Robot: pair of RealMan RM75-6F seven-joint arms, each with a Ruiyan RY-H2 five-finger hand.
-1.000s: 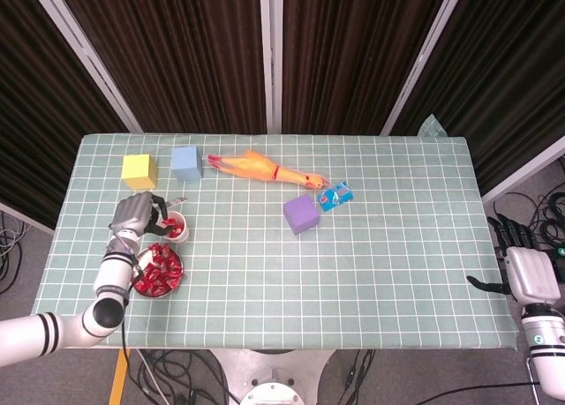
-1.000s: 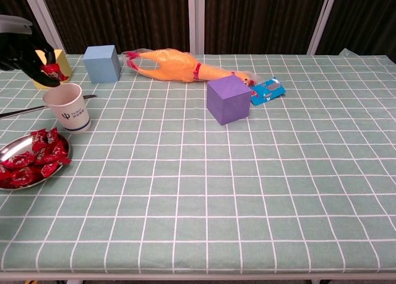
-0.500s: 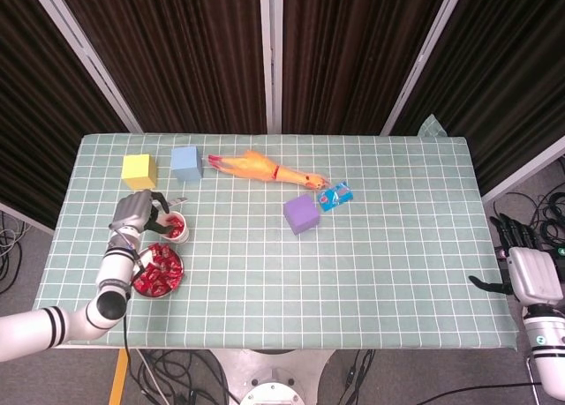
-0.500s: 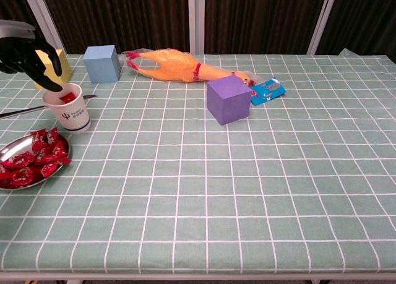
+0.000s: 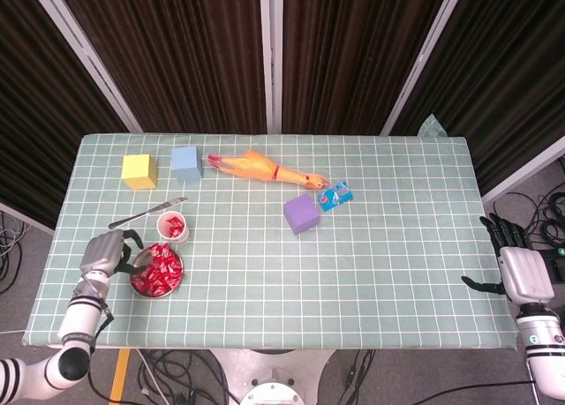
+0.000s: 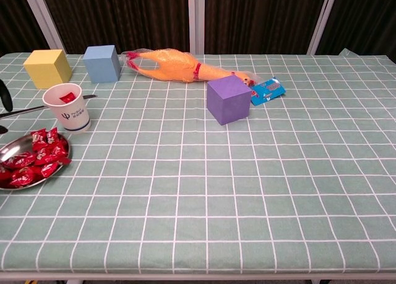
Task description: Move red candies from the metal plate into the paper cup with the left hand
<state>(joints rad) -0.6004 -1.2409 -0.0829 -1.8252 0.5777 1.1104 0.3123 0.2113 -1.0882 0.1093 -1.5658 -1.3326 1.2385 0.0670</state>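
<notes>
my left hand (image 5: 108, 253) had moved back from above the paper cup (image 5: 172, 226) to just left of the metal plate (image 5: 173, 284), fingers apart, holding nothing. some red candies (image 6: 67, 98) lay in the upright cup; the other red candies (image 5: 156, 270) were heaped on the plate.

my right hand (image 5: 512, 259) was spread wide and empty.

- The metal plate (image 5: 173, 277) sits near the worktop's (image 5: 371, 281) front-left corner, with the candies (image 5: 157, 269) heaped on it.
- The paper cup (image 5: 172, 226) stands just behind the plate (some candies lie in it).
- A knife (image 5: 147, 213) lies just behind the cup.
- Two blocks (image 5: 139, 170) stand near the back-left corner.
- A rubber chicken (image 5: 261, 168) lies at the back edge's middle; another block (image 5: 301, 213) and a packet (image 5: 335, 196) lie before it.
- The left hand (image 5: 104, 252) is just left of the plate.
</notes>
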